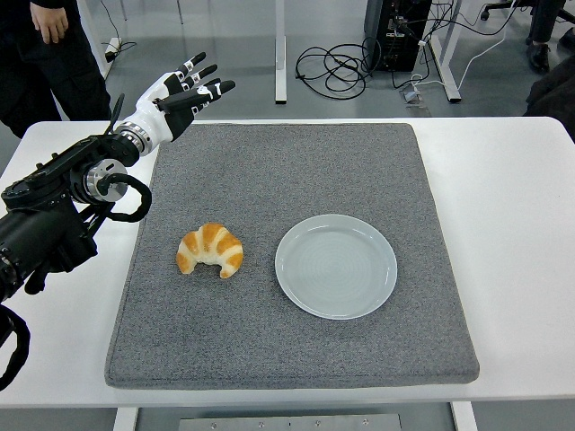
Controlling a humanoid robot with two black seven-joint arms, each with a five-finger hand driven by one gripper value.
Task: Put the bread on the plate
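A golden croissant point(210, 250) lies on the grey mat point(287, 171), left of centre. An empty pale blue plate point(336, 266) sits on the mat just to the croissant's right, apart from it. My left hand point(184, 94) is raised over the mat's far left corner, fingers spread and holding nothing. It is well behind the croissant. My right arm does not show.
The grey mat covers most of the white table point(512, 206). A person point(45, 54) stands beyond the table's far left corner. Cables and table legs lie on the floor point(341, 67) behind the table.
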